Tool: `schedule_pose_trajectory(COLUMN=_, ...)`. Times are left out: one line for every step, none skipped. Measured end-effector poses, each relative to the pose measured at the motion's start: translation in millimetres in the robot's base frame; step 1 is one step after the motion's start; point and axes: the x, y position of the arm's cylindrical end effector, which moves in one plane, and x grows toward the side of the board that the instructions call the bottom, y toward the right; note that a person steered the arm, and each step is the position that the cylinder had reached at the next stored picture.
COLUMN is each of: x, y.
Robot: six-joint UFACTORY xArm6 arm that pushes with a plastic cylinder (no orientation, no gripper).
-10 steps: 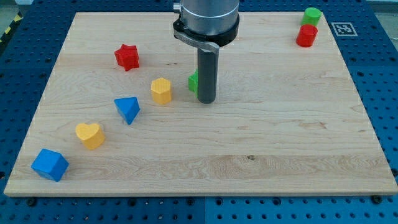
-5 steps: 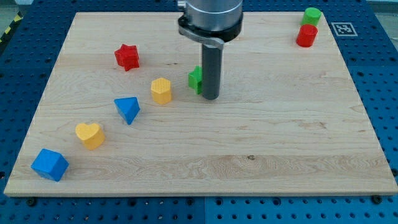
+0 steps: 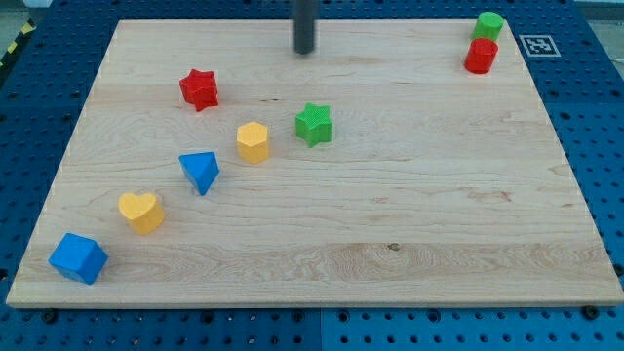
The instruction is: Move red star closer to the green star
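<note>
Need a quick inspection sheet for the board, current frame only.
Surface: wooden board, flat.
Job's things: red star up left of green star, apart.
Clutter: yellow block, blue triangle, yellow heart, blue cube; green block and red block top right.
Tip: my tip well behind the green star, touching no block.
Cables: nothing seen.
Surroundings: blue perforated table, marker tag.
</note>
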Motion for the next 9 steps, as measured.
schedule_pose_trajectory(x=-0.2, y=-101.0)
schedule_pose_trajectory(x=28.3, y=-175.4)
schedule_pose_trajectory(x=68.7, y=-201.4)
schedule_pose_trajectory(x=72.0, y=-181.2)
schedule_pose_trajectory(x=84.8, y=-161.6)
schedule_pose_trajectory(x=101.7, y=-156.3)
schedule_pose_trajectory(x=101.7, y=-118.2)
schedule_pose_trajectory(x=101.6, y=-70.3)
schedule_pose_trajectory(x=101.6, y=-29.7)
